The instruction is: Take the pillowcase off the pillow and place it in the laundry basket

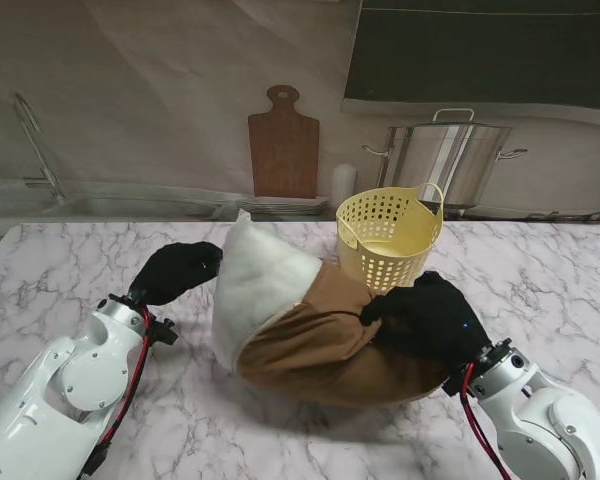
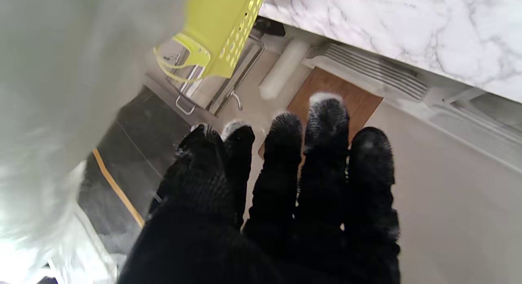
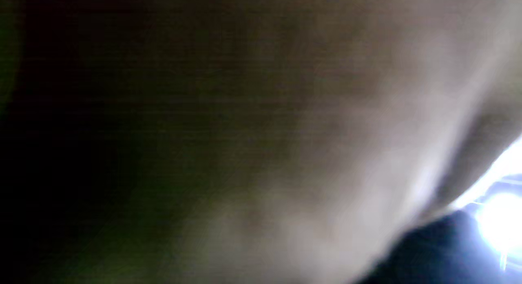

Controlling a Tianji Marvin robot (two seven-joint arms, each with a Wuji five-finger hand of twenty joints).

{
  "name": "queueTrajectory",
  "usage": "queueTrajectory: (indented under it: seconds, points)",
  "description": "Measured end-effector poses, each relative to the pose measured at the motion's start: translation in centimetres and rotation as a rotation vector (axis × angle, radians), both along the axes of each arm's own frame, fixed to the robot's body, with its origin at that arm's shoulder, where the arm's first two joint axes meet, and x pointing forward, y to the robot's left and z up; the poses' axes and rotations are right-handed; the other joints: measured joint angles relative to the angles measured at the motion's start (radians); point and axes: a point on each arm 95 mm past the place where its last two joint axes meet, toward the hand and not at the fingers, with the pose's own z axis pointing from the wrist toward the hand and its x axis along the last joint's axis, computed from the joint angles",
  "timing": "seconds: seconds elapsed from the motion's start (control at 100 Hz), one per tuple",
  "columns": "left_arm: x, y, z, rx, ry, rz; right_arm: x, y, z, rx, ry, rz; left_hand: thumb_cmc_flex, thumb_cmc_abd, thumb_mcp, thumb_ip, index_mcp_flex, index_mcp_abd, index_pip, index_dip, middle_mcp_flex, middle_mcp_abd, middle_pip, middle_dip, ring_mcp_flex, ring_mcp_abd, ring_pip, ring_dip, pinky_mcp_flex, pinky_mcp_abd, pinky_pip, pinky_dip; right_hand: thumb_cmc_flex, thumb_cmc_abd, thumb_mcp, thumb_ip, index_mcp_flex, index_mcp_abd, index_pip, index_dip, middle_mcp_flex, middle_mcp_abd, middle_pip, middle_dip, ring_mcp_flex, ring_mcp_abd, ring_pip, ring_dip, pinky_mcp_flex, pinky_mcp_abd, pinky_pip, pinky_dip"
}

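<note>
pillow [image 1: 255, 285] left of pillowcase [image 1: 325, 345], laundry basket [image 1: 388, 238] behind

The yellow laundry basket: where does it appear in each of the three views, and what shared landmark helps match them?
Stand view: the laundry basket stands upright on the table beyond the pillow, right of centre.
Left wrist view: the basket shows upside down at the upper edge, beside the white pillow.
Right wrist view: not visible; blurred brown fabric fills the picture.
Shared landmark: the wooden cutting board against the wall.

My left hand [image 1: 177, 270] hangs free with fingers [image 2: 326, 125] straight and together; my right hand [image 1: 427, 318] is clenched on brown cloth
</note>
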Motion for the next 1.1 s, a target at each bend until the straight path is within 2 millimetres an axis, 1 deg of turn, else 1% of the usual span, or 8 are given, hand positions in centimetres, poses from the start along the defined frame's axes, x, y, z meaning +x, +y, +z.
queueTrajectory:
  seconds: [0.18, 0.38, 0.55, 0.61, 0.71, 0.83, 0.91, 1.1]
  points:
    - [-1.2, 0.6, 2.2, -0.035, -0.079, -0.008, 1.2, 0.8, 0.8, 0.027, 0.021, 0.031, -0.093, 0.103, -0.015, 0.000, -0.123, 0.009, -0.267, -0.071, -0.266, 0.027, -0.167, -0.125, -0.210, 0.043, -0.184, -0.052, -0.196, 0.050, -0.001, -0.013, 0.009, 0.000, 0.000, -0.001, 0.000, 0.001, 0.000, 0.000, 0.000, 0.010, 0.007, 0.000, 0.001, 0.012, 0.011, 0.004, 0.010, 0.000, 0.010, 0.009]
    - [-2.5, 0.9, 4.6, -0.109, -0.206, -0.017, 2.4, 1.9, 1.1, 0.043, 0.034, 0.065, -0.176, 0.172, -0.021, 0.000, -0.226, 0.020, -0.372, -0.166, -0.519, 0.045, -0.274, -0.206, -0.416, 0.068, -0.321, -0.131, -0.343, 0.086, -0.001, -0.055, 0.013, 0.000, 0.000, -0.001, 0.000, 0.003, 0.000, 0.000, 0.011, 0.012, 0.011, 0.000, 0.012, 0.020, 0.015, 0.016, 0.012, 0.000, 0.011, 0.012]
    - [-3.2, -0.2, 6.4, -0.133, -0.236, -0.087, 3.6, 3.2, 1.3, 0.055, 0.048, 0.091, -0.234, 0.174, -0.025, 0.000, -0.349, 0.025, -0.431, -0.219, -0.694, 0.050, -0.324, -0.267, -0.547, 0.085, -0.388, -0.191, -0.404, 0.096, -0.001, -0.097, 0.013, -0.001, 0.000, -0.001, 0.008, 0.007, 0.000, -0.003, 0.012, 0.014, 0.016, 0.001, 0.012, 0.023, 0.024, 0.017, 0.013, 0.000, 0.012, 0.013]
    - [-3.2, -0.8, 6.8, -0.127, -0.238, -0.122, 4.0, 3.6, 1.4, 0.058, 0.050, 0.099, -0.285, 0.169, -0.025, 0.000, -0.453, 0.025, -0.481, -0.255, -0.772, 0.050, -0.329, -0.295, -0.595, 0.090, -0.406, -0.214, -0.424, 0.102, -0.001, -0.118, 0.014, -0.001, 0.000, -0.001, 0.008, 0.009, 0.000, -0.003, 0.012, 0.015, 0.019, 0.001, 0.012, 0.023, 0.025, 0.017, 0.013, 0.000, 0.012, 0.013]
    - [-3.1, -1.9, 7.3, -0.093, -0.221, -0.206, 4.5, 4.0, 1.4, 0.063, 0.053, 0.108, -0.367, 0.079, -0.035, 0.000, -0.570, 0.030, -0.549, -0.452, -0.888, 0.047, -0.354, -0.371, -0.679, 0.093, -0.435, -0.259, -0.440, 0.108, -0.001, -0.155, 0.014, -0.001, 0.000, -0.001, 0.008, 0.011, 0.000, -0.003, 0.012, 0.017, 0.020, 0.001, 0.013, 0.025, 0.026, 0.017, 0.013, 0.000, 0.012, 0.013]
    - [-2.5, -3.0, 7.5, 0.044, -0.118, -0.304, 4.6, 4.2, 1.5, 0.067, 0.053, 0.114, -0.372, -0.014, -0.030, 0.000, -0.578, 0.033, -0.552, -0.541, -0.899, 0.047, -0.358, -0.420, -0.690, 0.098, -0.436, -0.272, -0.414, 0.074, -0.001, -0.167, 0.016, -0.001, 0.000, -0.001, 0.009, 0.012, 0.000, -0.003, 0.012, 0.020, 0.021, 0.001, 0.013, 0.028, 0.026, 0.017, 0.013, 0.000, 0.012, 0.013]
    - [-1.9, -3.2, 7.6, 0.089, -0.065, -0.303, 4.6, 4.2, 1.5, 0.067, 0.052, 0.115, -0.258, -0.017, -0.027, 0.000, -0.578, 0.044, -0.548, -0.543, -0.892, 0.085, -0.358, -0.420, -0.640, 0.092, -0.412, -0.273, -0.368, 0.024, -0.001, -0.167, 0.017, -0.001, 0.000, -0.001, 0.009, 0.012, 0.000, -0.003, 0.012, 0.021, 0.021, 0.001, 0.013, 0.028, 0.026, 0.017, 0.013, 0.000, 0.012, 0.013]
    - [-1.1, -2.7, 7.0, 0.099, -0.017, -0.270, 4.5, 3.9, 1.5, 0.069, 0.044, 0.105, -0.071, 0.002, -0.013, 0.029, -0.558, 0.121, -0.507, -0.403, -0.671, 0.126, -0.309, -0.333, -0.481, 0.014, -0.367, -0.261, -0.270, -0.055, -0.001, -0.167, 0.017, -0.001, 0.000, -0.001, 0.009, 0.012, 0.000, -0.006, 0.012, 0.021, 0.021, -0.002, 0.013, 0.028, 0.026, 0.017, 0.013, 0.001, 0.012, 0.013]
